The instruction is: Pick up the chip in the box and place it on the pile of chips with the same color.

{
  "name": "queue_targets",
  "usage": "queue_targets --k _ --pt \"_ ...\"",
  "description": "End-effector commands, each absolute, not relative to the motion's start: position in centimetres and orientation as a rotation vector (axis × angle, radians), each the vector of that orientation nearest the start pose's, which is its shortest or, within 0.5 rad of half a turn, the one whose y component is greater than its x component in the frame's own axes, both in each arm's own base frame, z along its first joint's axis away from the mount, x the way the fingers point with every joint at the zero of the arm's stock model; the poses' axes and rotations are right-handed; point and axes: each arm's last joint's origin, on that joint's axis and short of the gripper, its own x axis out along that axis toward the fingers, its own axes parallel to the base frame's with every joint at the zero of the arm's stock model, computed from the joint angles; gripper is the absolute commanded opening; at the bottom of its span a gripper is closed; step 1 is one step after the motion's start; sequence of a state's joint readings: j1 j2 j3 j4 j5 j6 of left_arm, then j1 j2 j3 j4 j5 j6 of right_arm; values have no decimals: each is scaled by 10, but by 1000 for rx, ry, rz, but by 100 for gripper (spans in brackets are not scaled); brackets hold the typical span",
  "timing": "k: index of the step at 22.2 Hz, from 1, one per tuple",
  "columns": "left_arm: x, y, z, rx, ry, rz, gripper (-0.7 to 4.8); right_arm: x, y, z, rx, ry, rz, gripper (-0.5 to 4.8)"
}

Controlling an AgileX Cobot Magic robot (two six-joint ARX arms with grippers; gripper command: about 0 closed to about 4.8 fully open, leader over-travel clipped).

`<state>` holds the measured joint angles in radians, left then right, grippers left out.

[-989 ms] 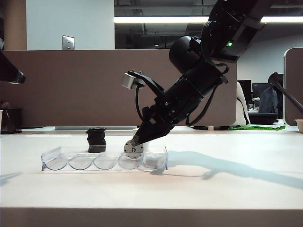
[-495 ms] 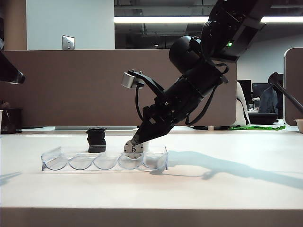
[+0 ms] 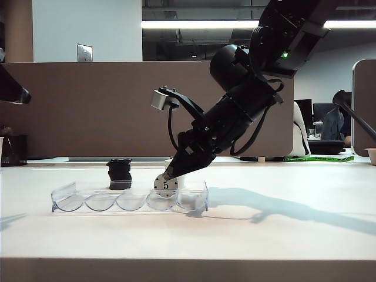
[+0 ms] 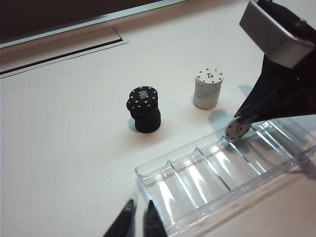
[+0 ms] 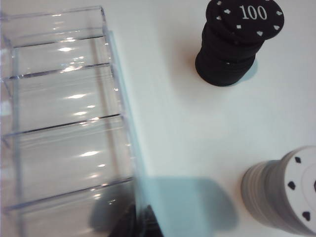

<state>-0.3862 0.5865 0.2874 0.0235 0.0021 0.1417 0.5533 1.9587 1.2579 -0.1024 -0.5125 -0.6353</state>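
A: Where do the right gripper point(image 3: 165, 178) fingers stand?

B: Down in the box point(image 3: 70, 194), near its right end, nipped on the top edge of the chip point(image 3: 166, 185), which stands on edge in the fourth slot from the left. The jaws look nearly closed on it; in the right wrist view only dark finger tips point(image 5: 136, 222) show, so I judge the grip from the outside.

A: And the left gripper point(image 4: 138, 222)?

B: Hanging above the tabletop point(image 3: 294, 235), near the box's left end, fingers close together with a thin gap, nothing in them.

A: How to do this step well?

B: I'd confirm the pinch is firm, then lift straight up clear of the slot walls before swinging toward the back edge, where the pile of chips point(image 4: 208, 89) waits.

A: Counts?

B: One box with five slots, one chip in it, one white pile, one black stack point(image 4: 144, 109).
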Motion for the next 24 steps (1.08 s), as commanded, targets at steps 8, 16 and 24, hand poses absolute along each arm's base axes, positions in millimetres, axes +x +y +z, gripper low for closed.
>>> queue_targets --k 8,16,24 --pt "134 -55 210 190 232 -402 30 342 229 172 -555 471 1241 -1" --pt "134 -55 210 190 233 -402 30 338 230 187 -543 434 1255 -1" --pt "134 -55 210 190 233 -402 30 337 224 235 -263 388 1147 -1"
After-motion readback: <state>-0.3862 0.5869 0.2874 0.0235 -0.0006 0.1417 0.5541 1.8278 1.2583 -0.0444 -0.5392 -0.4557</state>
